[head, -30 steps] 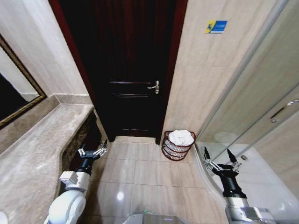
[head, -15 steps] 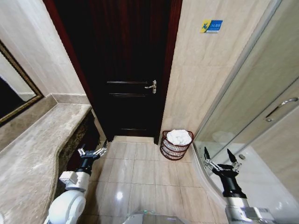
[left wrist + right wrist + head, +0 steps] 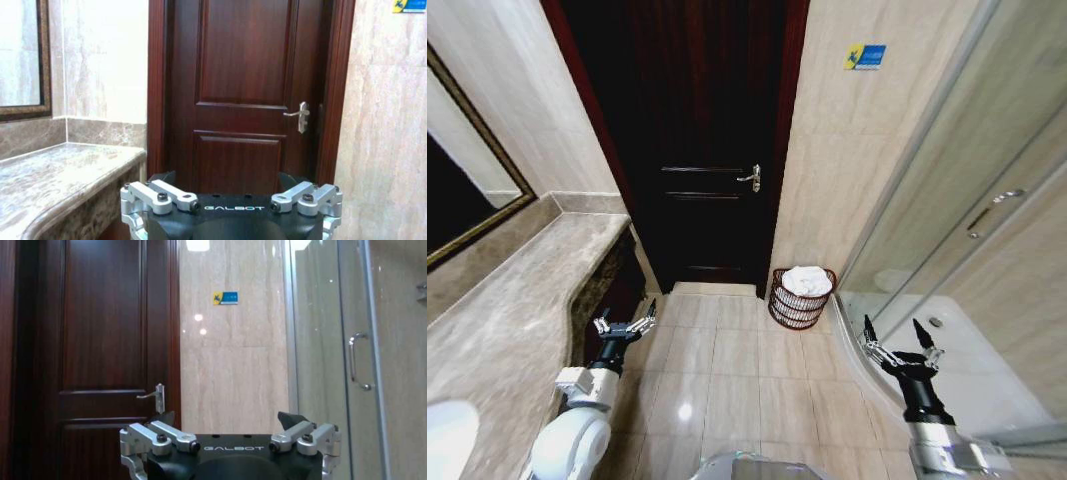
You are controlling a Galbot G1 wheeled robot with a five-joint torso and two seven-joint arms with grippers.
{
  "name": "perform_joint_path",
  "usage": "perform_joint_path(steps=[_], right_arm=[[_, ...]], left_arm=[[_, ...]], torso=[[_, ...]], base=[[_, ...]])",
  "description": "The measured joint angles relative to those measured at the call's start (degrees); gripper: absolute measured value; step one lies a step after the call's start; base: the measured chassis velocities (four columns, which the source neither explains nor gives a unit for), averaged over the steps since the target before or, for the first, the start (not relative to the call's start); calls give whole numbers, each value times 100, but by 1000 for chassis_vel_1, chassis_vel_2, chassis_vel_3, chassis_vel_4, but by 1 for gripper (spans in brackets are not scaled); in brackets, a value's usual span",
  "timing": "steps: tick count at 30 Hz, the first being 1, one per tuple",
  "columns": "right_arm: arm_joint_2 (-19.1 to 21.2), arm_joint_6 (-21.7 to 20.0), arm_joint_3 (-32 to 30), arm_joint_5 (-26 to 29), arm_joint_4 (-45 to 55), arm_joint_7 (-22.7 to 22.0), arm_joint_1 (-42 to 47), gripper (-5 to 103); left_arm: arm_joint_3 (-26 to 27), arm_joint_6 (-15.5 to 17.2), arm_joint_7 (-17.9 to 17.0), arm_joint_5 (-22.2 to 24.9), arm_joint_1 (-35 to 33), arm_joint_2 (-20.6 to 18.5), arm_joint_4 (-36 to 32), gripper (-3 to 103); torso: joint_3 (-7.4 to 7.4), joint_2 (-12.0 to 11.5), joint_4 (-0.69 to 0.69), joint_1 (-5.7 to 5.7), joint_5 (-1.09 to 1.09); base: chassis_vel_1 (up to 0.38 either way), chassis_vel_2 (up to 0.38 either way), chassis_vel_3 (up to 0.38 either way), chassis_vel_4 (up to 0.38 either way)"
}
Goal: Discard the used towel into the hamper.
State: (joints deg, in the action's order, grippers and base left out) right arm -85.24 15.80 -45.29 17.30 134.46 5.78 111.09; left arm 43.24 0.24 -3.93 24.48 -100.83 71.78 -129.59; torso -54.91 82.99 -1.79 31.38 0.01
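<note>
The hamper (image 3: 800, 301), a small round reddish-brown wicker basket, stands on the tiled floor against the wall, right of the door. A white towel (image 3: 805, 279) lies bunched inside it, showing above the rim. My left gripper (image 3: 625, 325) hangs low beside the counter, open and holding nothing. Over by the shower base, my right gripper (image 3: 897, 335) is open and holds nothing too. Both are well short of the hamper. The left gripper (image 3: 227, 178) faces the door in the left wrist view. In the right wrist view, the right gripper (image 3: 227, 416) faces the wall beside the door.
A dark wooden door (image 3: 702, 150) is shut ahead. A marble counter (image 3: 517, 310) with a mirror (image 3: 462, 195) and a white sink (image 3: 447, 432) runs along the left. A glass shower enclosure (image 3: 947, 230) with a raised curb bounds the right. Beige floor tiles (image 3: 737, 370) lie between.
The whole picture has shifted, so the camera has moved: the hamper now looks smaller and sits higher, and the sink has come into view. Both arms hold the same pose.
</note>
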Motion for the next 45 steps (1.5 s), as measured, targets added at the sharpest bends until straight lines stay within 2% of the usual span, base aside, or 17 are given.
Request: perform_joint_path(steps=[2, 3, 45], right_arm=[[0, 0, 0, 0, 1, 0, 0, 100], [-1, 0, 0, 0, 0, 0, 0, 100], [0, 0, 0, 0, 1, 0, -1, 100]], left_arm=[[0, 0, 0, 0, 0, 0, 0, 100], [0, 0, 1, 0, 4, 0, 0, 100], [0, 0, 1, 0, 4, 0, 0, 100]], torso=[[-1, -1, 0, 1, -3], [-1, -1, 4, 2, -2], [-3, -5, 1, 8, -1]], base=[[101, -30, -103, 89], [0, 0, 0, 0], [-7, 5, 11, -6]])
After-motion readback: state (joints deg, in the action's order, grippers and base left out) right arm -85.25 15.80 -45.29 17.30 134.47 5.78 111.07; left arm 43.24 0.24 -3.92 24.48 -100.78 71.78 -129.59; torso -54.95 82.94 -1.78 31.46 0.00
